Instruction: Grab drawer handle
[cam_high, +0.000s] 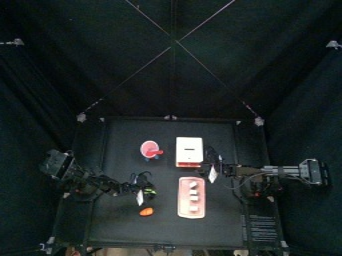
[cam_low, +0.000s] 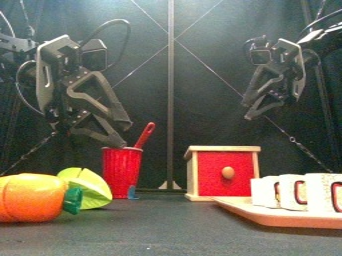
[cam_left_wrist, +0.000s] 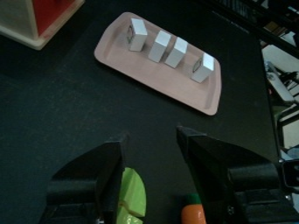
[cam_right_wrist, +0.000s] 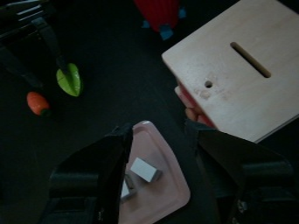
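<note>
The small white cabinet (cam_low: 222, 172) with an orange-red face stands at mid table, and its small handle (cam_low: 227, 172) sits at the middle of that face. From above the cabinet (cam_high: 189, 149) is beside the red cup (cam_high: 151, 150). My right gripper (cam_high: 214, 177) is open, raised in front of the cabinet and apart from it. The right wrist view shows its white top (cam_right_wrist: 239, 70) with a slot, and the handle (cam_right_wrist: 193, 113) just past the jaws. My left gripper (cam_high: 134, 186) is open and empty, raised at the left.
A pink tray (cam_high: 193, 196) with white blocks lies at the front, below my right gripper (cam_right_wrist: 163, 162). An orange and green toy (cam_low: 40, 197) lies front left, under my left gripper (cam_left_wrist: 149, 166). The red cup (cam_low: 123, 170) holds a stick.
</note>
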